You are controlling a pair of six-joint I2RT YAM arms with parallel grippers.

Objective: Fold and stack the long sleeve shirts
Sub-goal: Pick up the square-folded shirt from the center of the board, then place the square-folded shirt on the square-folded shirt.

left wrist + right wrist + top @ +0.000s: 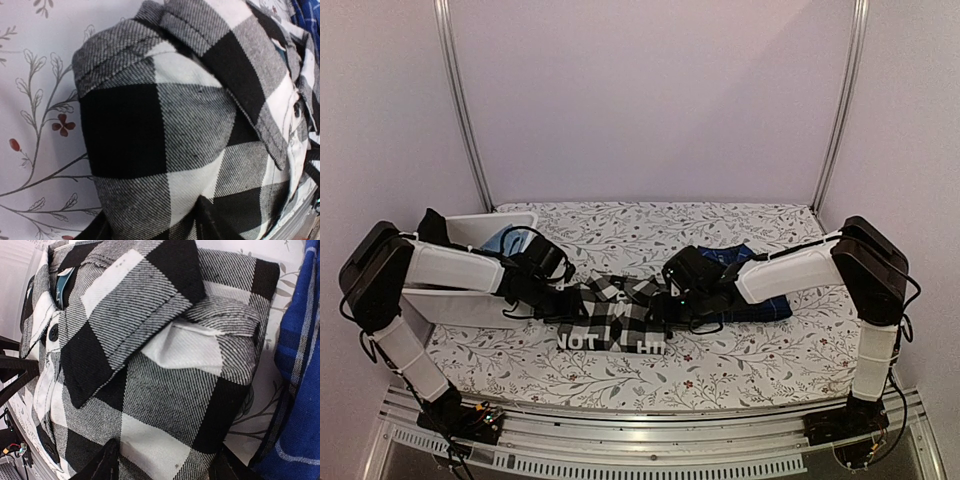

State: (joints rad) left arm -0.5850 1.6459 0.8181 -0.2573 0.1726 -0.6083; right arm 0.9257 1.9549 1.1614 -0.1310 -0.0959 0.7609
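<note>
Black-and-white woven cloth fills both wrist views. The check shirt [610, 318] lies folded into a thick bundle at the middle of the surface [650, 225], towards its near edge, between the two arms. The left gripper [152, 216] has its jaws closing on a thick fold at the shirt's left side, with the dark fingers [210, 226] on either side of the cloth. The right gripper [167, 454] is closing on the opposite side the same way, its fingers [102, 466] straddling a fold.

The navy shirt [768, 306] lies just right of the bundle, under the right arm. The right wrist view shows a strip of bare surface between the two shirts. A white bin [470, 232] sits at the surface's left edge, behind the left arm. Open room lies behind the shirts up to the back wall, and a narrower band runs along the front edge before the metal rail [640, 425].

The check shirt is a coarse twill in large squares of black, white and grey. Its collar is folded flat with stitched hems, and a dark button [53, 332] sits on a white placket. The navy shirt looks smoother, blue with thin pale lines. White cloth printed with grey leafy sprigs and small red flowers covers the surface.
</note>
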